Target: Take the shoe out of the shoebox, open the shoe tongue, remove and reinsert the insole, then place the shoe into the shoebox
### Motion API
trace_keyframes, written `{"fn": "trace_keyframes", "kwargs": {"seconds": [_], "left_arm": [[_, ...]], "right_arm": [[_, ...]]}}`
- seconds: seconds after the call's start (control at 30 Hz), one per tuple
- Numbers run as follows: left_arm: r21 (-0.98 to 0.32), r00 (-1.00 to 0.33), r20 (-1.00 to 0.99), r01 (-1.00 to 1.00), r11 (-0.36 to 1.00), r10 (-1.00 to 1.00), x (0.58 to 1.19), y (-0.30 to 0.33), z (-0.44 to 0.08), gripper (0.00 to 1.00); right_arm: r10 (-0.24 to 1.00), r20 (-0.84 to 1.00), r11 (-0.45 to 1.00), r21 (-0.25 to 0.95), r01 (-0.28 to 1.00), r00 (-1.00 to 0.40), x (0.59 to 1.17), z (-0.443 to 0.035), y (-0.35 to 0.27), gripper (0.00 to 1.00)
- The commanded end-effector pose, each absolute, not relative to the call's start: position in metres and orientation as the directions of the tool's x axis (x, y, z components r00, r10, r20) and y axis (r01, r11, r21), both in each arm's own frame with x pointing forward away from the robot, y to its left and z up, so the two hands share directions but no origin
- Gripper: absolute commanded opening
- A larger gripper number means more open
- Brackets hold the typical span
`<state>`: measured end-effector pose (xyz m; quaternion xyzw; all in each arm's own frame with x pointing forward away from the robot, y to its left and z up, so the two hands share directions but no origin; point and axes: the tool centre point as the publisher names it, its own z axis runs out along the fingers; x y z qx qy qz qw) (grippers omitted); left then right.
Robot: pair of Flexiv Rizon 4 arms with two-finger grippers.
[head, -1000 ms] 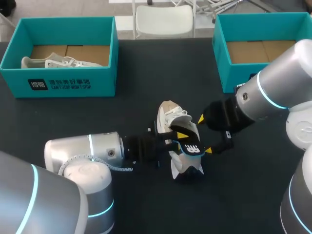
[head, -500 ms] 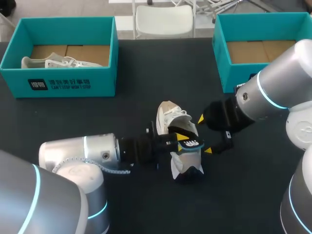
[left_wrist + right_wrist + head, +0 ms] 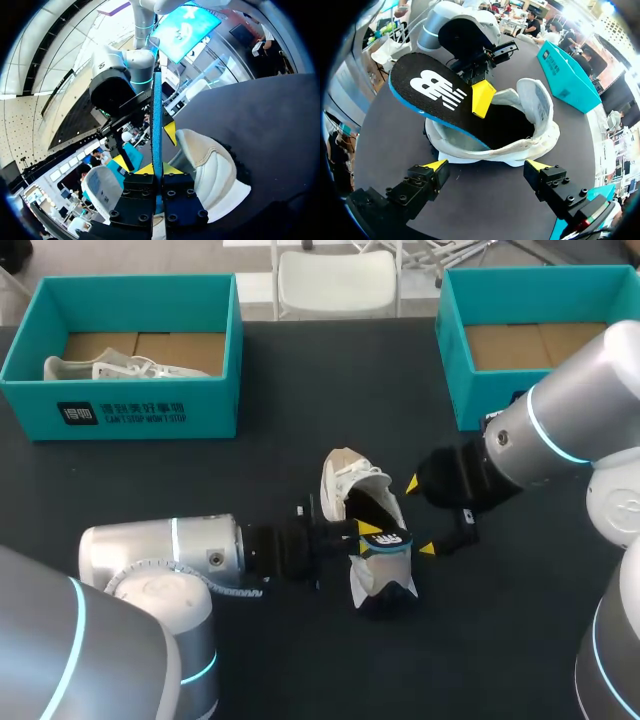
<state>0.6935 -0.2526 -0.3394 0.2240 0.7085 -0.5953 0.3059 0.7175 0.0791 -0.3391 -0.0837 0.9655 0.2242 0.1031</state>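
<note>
The shoe (image 3: 362,502) lay at the table's centre, out of its box with its tongue open. Its insole (image 3: 392,540) was half out, pinched by the left gripper (image 3: 372,535) from 9 o'clock. The right gripper (image 3: 420,516) gaped wide at 3 o'clock. Seating the insole and boxing the shoe likely remained. The left box (image 3: 120,405), at 10 o'clock, held another shoe (image 3: 120,368); the right box (image 3: 455,370), at 2 o'clock, showed only cardboard.

Head view: placed high behind, table (image 3: 200,480) overlooked. Wrist views: held close, faced toward each other; shoe (image 3: 535,107) shared by all three.
</note>
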Motion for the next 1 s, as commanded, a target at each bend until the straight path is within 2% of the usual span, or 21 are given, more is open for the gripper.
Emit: {"fn": "trace_keyframes", "kwargs": {"seconds": [0.03, 0.27, 0.3, 0.33, 0.43, 0.8, 0.93, 1.0], "left_arm": [[-0.705, -0.712, -0.701, 0.683, 0.192, -0.044, 0.706, -0.258, -0.347, 0.0], [-0.709, -0.716, -0.696, 0.674, 0.21, -0.053, 0.707, -0.255, -0.348, 0.0], [-0.707, -0.713, -0.698, 0.676, 0.208, -0.057, 0.706, -0.254, -0.347, 0.19], [-0.706, -0.712, -0.7, 0.677, 0.208, -0.059, 0.705, -0.254, -0.345, 0.42], [-0.705, -0.707, -0.704, 0.682, 0.196, -0.068, 0.702, -0.252, -0.337, 0.46], [-0.697, -0.696, -0.715, 0.7, 0.153, -0.071, 0.683, -0.25, -0.318, 0.45], [-0.695, -0.693, -0.717, 0.705, 0.139, -0.073, 0.676, -0.25, -0.313, 0.38], [-0.694, -0.692, -0.719, 0.707, 0.134, -0.074, 0.674, -0.25, -0.314, 0.26]], "right_arm": [[-0.114, -0.24, 0.886, 0.415, -0.208, -0.964, 0.716, -0.34, 0.08, 1.0], [-0.114, -0.24, 0.886, 0.415, -0.208, -0.964, 0.716, -0.34, 0.08, 1.0], [-0.114, -0.24, 0.886, 0.415, -0.208, -0.964, 0.716, -0.34, 0.08, 1.0], [-0.114, -0.24, 0.886, 0.415, -0.208, -0.964, 0.716, -0.34, 0.08, 1.0], [-0.114, -0.24, 0.886, 0.415, -0.208, -0.964, 0.716, -0.34, 0.08, 1.0], [-0.114, -0.24, 0.886, 0.415, -0.208, -0.964, 0.716, -0.34, 0.08, 1.0], [-0.114, -0.24, 0.886, 0.415, -0.208, -0.964, 0.716, -0.34, 0.08, 1.0], [-0.114, -0.24, 0.886, 0.415, -0.208, -0.964, 0.716, -0.34, 0.08, 1.0]]}}
